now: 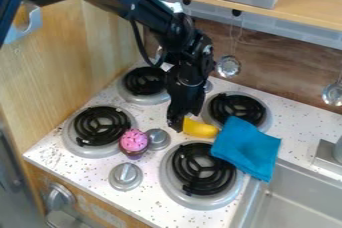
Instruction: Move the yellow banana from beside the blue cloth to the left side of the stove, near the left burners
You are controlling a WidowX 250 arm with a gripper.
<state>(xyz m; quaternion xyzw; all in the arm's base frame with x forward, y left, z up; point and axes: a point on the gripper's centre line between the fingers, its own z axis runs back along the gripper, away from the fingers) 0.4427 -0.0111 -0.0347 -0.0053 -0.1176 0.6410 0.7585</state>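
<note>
The yellow object [200, 128] lies lengthwise left to right, left end at the tool [178, 123]. Tool closure cannot be determined.

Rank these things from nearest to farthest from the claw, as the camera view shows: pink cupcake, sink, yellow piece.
1. Yellow piece, right beside the claw
2. Pink cupcake, to the picture's left
3. Sink, lower right corner

Yellow object [200, 129] — beside blue cloth [246, 148]
</note>
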